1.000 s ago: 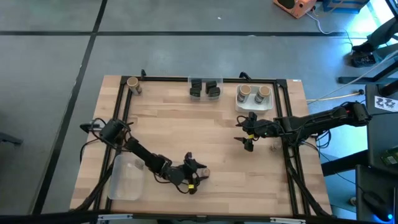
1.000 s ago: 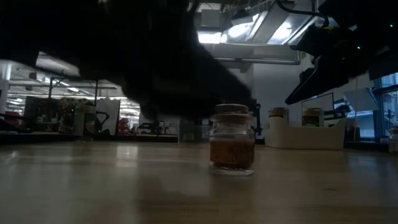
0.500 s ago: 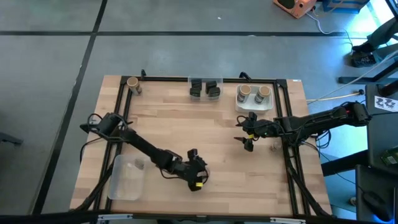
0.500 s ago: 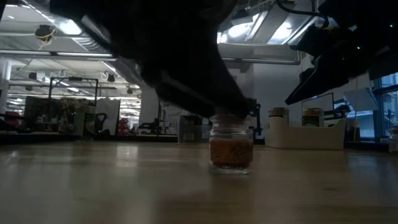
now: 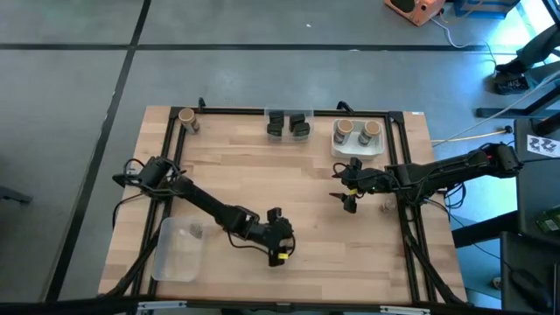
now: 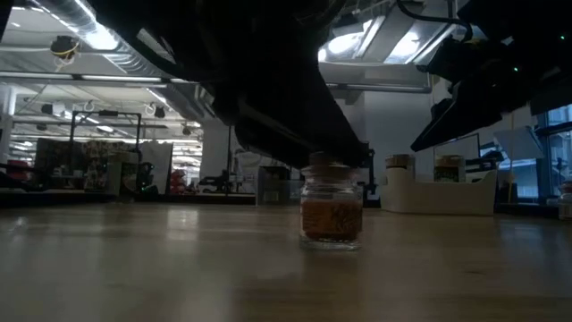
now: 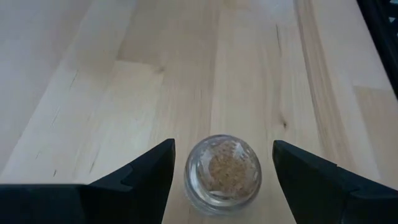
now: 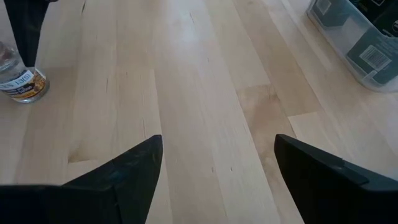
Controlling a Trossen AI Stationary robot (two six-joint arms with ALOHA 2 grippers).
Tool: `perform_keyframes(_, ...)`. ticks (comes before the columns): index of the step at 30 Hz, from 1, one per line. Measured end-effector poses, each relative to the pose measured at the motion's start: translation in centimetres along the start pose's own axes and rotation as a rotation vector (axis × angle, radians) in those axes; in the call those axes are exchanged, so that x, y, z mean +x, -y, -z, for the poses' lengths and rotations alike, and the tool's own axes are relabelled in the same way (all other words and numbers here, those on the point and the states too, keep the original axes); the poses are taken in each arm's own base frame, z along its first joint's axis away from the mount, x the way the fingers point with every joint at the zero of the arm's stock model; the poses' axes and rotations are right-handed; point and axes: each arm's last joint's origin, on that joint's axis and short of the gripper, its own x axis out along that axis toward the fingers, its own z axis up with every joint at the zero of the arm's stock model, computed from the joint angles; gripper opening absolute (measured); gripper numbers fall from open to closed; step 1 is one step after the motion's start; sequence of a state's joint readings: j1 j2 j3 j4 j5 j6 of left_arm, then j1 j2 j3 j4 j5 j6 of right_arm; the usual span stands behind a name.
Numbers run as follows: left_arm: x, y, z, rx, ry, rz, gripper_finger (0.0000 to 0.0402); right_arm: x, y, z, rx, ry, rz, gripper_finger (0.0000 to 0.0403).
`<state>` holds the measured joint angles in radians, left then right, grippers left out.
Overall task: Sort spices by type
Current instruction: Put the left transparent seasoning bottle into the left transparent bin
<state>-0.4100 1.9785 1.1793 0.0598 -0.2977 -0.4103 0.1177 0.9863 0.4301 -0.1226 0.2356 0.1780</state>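
Observation:
A small round glass jar of brown spice with a tan top (image 7: 222, 171) stands on the wood near the table's near edge, also in the low view (image 6: 332, 207). My left gripper (image 7: 222, 149) is open, one finger on each side of this jar with a gap on both sides. In the high view the left gripper (image 5: 279, 239) hides the jar. My right gripper (image 5: 348, 188) hovers open over the table's right half. A tan-topped jar (image 5: 186, 118) stands at the far left corner. Two dark boxy jars (image 5: 288, 124) sit at the far edge.
A white tray (image 5: 357, 145) at the far right holds two tan-topped jars (image 5: 344, 129). A shallow clear tray (image 5: 178, 251) lies at the near left. A tiny jar (image 5: 385, 207) stands near the right rail. Bare wood (image 5: 262, 175) spans the table's middle.
My left gripper has turned a little above the tan-topped jar, and its fingers now stand on either side of it. The jar has stayed where it was.

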Motion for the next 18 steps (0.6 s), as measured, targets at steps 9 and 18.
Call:
perform_keyframes(9,0.63,-0.01,0.67,0.026,-0.02,-0.006,0.0203,0.0,0.01,0.07,-0.002,-0.007,0.001,0.0308)
perform_keyframes(18,0.33,0.14,0.52,0.024,-0.017,-0.001,0.016,0.0,0.01,0.08,-0.002,-0.008,0.001,0.0308)
